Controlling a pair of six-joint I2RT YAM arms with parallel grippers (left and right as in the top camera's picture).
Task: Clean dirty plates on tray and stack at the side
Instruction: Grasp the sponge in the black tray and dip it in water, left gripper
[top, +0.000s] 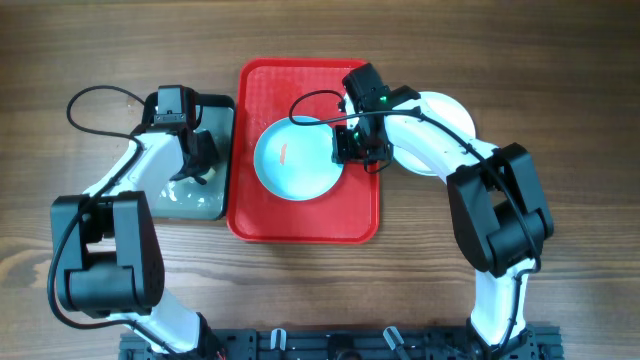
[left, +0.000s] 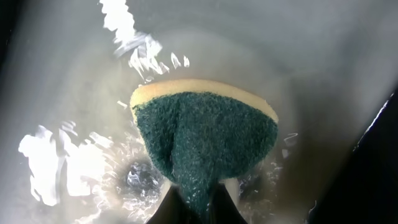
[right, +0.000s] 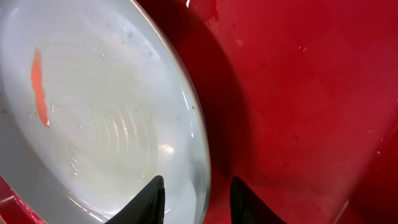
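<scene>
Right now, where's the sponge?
The sponge is pinched in the left gripper over the wet pan, left of the red tray in the overhead view.

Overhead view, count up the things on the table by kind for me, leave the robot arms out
Turquoise plate: 1
White plate: 1
Red tray: 1
Metal pan: 1
Sponge: 1
Total: 5

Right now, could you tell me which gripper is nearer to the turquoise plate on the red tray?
Right. The right gripper straddles the plate's rim at its right edge on the tray. The left gripper is off the tray in the metal pan, shut on the sponge.
</scene>
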